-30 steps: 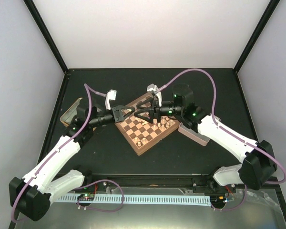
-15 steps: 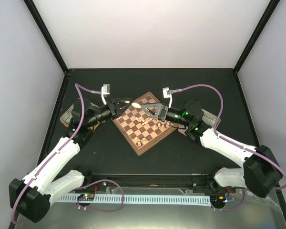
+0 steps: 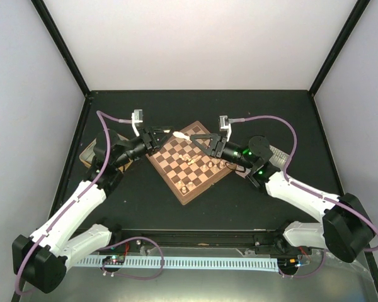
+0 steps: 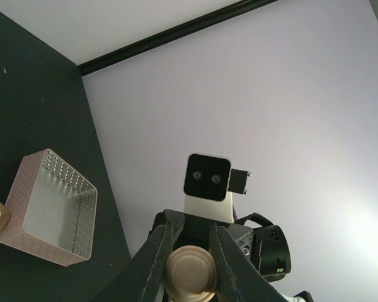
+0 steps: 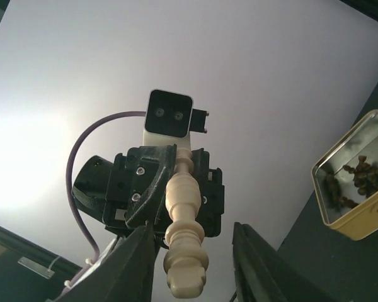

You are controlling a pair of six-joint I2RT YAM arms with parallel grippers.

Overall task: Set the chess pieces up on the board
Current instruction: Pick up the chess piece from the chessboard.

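Left hand grips a cream piece (right hand agape).

I read the chess piece as turned wood: cream, smooth, with a soft sheen. Its round base looks a duller tan. The board is polished wood. The table is matt black. The tin is shiny gold metal. The basket has pale, matt perforated walls. The arm casings are glossy white plastic.
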